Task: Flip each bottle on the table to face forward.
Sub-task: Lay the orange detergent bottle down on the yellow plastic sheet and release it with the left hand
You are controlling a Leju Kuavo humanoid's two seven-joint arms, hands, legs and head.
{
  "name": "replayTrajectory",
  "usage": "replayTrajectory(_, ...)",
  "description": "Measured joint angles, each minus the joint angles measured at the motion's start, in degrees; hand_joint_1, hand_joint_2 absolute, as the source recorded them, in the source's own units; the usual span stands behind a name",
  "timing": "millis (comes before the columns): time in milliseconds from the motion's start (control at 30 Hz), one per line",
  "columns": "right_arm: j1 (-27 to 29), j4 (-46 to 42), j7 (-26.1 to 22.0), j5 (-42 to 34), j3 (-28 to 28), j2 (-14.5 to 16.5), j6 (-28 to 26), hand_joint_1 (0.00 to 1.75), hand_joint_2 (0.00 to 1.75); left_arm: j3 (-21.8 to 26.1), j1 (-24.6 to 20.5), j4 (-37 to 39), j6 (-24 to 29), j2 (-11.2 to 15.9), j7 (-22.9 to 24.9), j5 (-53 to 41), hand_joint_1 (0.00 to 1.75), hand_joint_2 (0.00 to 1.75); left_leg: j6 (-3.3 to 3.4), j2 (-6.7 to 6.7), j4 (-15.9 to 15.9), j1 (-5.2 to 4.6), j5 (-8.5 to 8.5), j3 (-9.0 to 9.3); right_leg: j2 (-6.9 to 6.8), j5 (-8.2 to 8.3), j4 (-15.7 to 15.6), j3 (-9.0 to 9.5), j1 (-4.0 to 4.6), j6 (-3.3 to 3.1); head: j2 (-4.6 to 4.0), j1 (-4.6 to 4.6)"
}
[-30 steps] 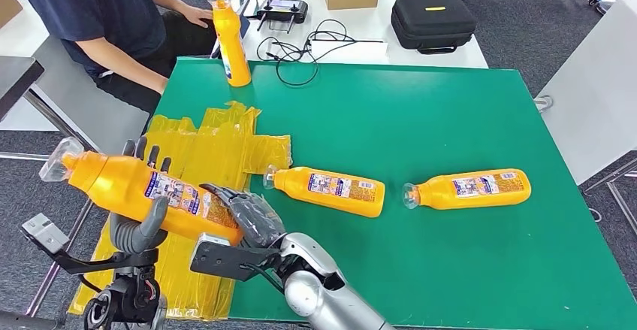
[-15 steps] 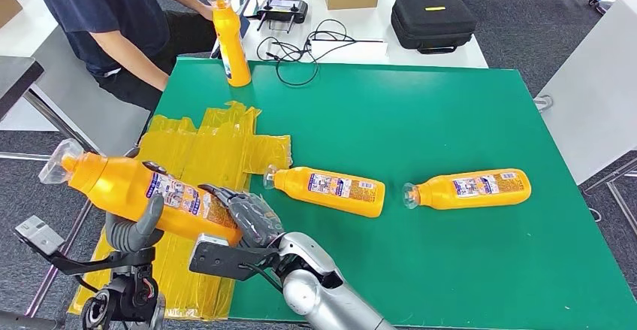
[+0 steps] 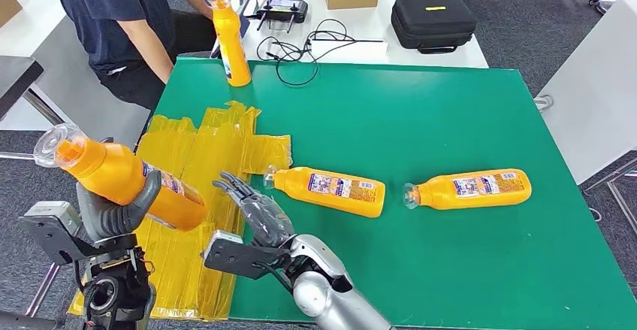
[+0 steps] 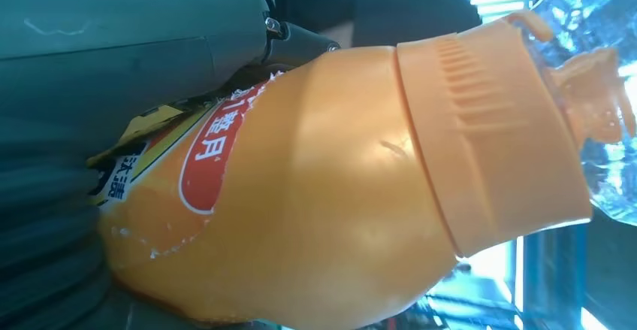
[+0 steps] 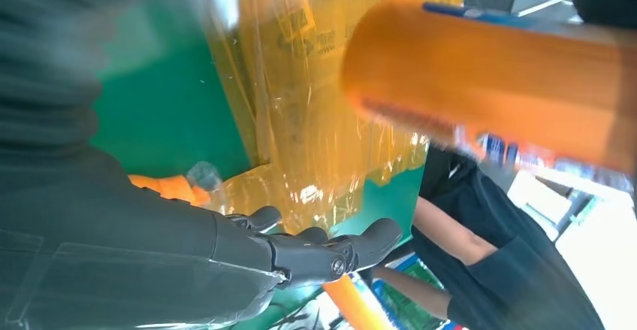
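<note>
Left hand clamped around held bottle, tilted, cap up-left, above yellow film at surface edge. Right hand empty, fingers extended and apart, near lying bottle. Second lying bottle further right. Upright bottle at far corner.

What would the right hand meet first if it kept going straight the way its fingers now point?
Probably the yellow plastic sheet on the table; the right hand is open, its fingers aimed up and left across it. The held bottle sits left of that line, though depth is unclear.
</note>
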Motion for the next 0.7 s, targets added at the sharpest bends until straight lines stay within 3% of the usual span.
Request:
replayTrajectory(300, 10.5, -19.3, 2.2, -0.3, -3.3, -5.0, 2.8, 0.0, 0.0, 3.1, 0.3, 1.9, 19.2, 1.5, 0.6, -24.5, 1.75, 1.75, -0.01, 0.0, 0.0, -0.01, -0.03, -0.02, 0.0, -0.01, 0.0, -0.01, -0.01, 0.0, 0.0, -0.01)
replayTrajectory(533, 15.9, -32.9, 0.2, -0.7, -6.1, -9.7, 3.8, 0.0, 0.0, 3.7, 3.9, 3.6, 24.2, 1.9, 1.5, -38.0, 1.75, 1.75, -0.02, 0.01, 0.0, -0.02, -0.04, -0.02, 0.02, -0.01, 0.0, -0.03, -0.02, 0.0, 0.0, -0.01)
replayTrajectory(700, 17.2, -38.9, -1.2, -1.4, -7.5, -12.0, 3.8, 0.0, 0.0, 3.4, 5.9, 5.1, 22.5, 1.8, 2.9, -41.9, 1.75, 1.75, -0.02, 0.04, 0.0, -0.02, -0.04, -0.01, 0.02, 0.0, 0.0, -0.03, -0.01, 0.0, 0.0, -0.01)
